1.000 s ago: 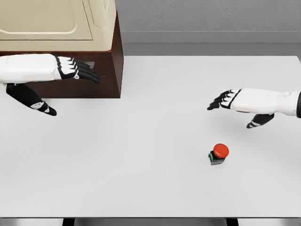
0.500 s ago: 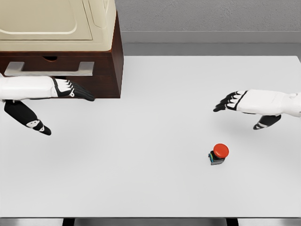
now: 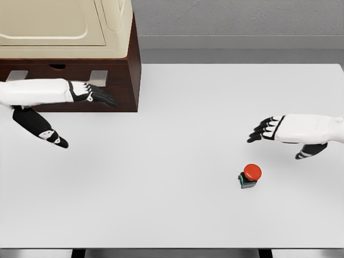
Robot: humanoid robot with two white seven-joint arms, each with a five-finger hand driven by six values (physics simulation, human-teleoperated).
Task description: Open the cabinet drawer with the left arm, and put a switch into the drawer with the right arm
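Note:
The switch (image 3: 250, 176), a red mushroom button on a small dark base, stands on the white table (image 3: 172, 140) right of centre. My right hand (image 3: 264, 130) hovers open above and just right of it, fingers stretched to the left, not touching it. At the top left stands the cabinet (image 3: 121, 43), cream above and dark wood below. Its drawer (image 3: 121, 80) looks closed, with a grey handle (image 3: 99, 77) across the front. My left hand (image 3: 92, 94) is open in front of that handle and hides its middle, thumb hanging low. I cannot tell if it touches.
The table's far edge meets a grey wall. The cabinet fills the back left corner and overhangs the picture's left edge. Bare white tabletop lies between the cabinet and the switch.
My left hand dropped below the handle, then rose again and now covers its middle. My right hand drifted slightly down and right, nearer the switch. The switch has not moved.

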